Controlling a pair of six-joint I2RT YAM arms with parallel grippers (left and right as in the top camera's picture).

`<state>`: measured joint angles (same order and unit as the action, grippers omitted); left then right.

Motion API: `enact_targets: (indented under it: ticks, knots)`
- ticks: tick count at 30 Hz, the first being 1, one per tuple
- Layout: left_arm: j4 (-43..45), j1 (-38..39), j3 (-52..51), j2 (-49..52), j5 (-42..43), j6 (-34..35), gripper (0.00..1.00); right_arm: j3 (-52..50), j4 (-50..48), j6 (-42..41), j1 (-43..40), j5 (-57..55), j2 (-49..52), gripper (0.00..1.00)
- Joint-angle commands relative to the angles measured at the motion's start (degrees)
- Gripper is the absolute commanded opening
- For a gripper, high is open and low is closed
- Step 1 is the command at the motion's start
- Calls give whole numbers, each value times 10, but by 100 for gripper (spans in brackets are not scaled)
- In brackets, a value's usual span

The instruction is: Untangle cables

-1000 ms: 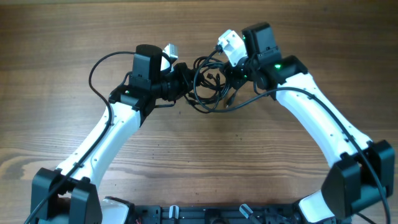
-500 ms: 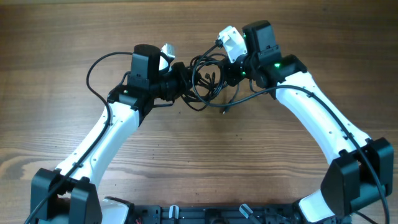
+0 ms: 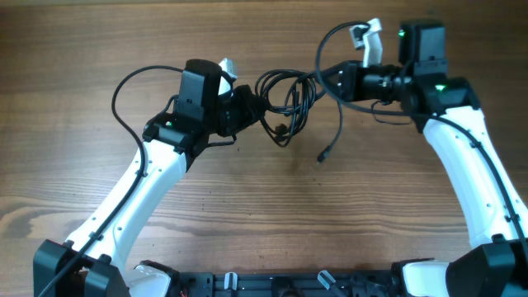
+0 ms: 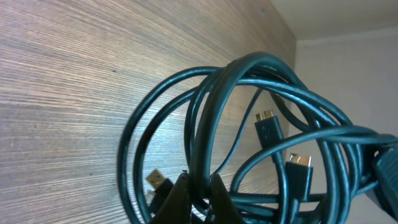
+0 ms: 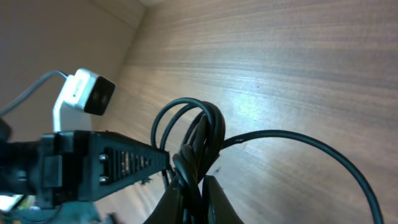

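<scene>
Left wrist view: left gripper [image 4: 198,185] cropped at six o'clock, cables [image 4: 255,60] running off at three o'clock. Right wrist view: right gripper [image 5: 194,188] likewise cropped at six o'clock, its base unseen.

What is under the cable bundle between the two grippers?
Bare wooden table shows through the looped cables, nothing else. Wood beneath the strands, left gripper and right gripper is covered.
</scene>
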<state>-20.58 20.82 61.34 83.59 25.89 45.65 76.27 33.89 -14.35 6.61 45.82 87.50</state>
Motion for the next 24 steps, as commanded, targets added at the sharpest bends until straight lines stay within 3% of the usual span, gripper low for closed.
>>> enact_targets:
  ticks: [1,8,13,16,21,24]
  knots:
    - [-42,-26,-29,16,-125,-66,4,21,-2,-39,-82,-11,-39,4]
    - [-65,-27,-29,16,-142,-82,4,21,64,-67,-105,-253,-38,4]
    - [-64,-27,-29,16,-142,-84,4,20,85,37,-65,-144,-24,4]
    - [-72,-27,-30,16,-120,-95,4,20,89,88,-15,-140,-9,5]
    - [-92,-27,-30,16,-88,-95,4,20,68,51,47,-140,32,24]
    - [-97,-27,-30,16,-72,-97,4,20,51,20,74,-140,63,28]
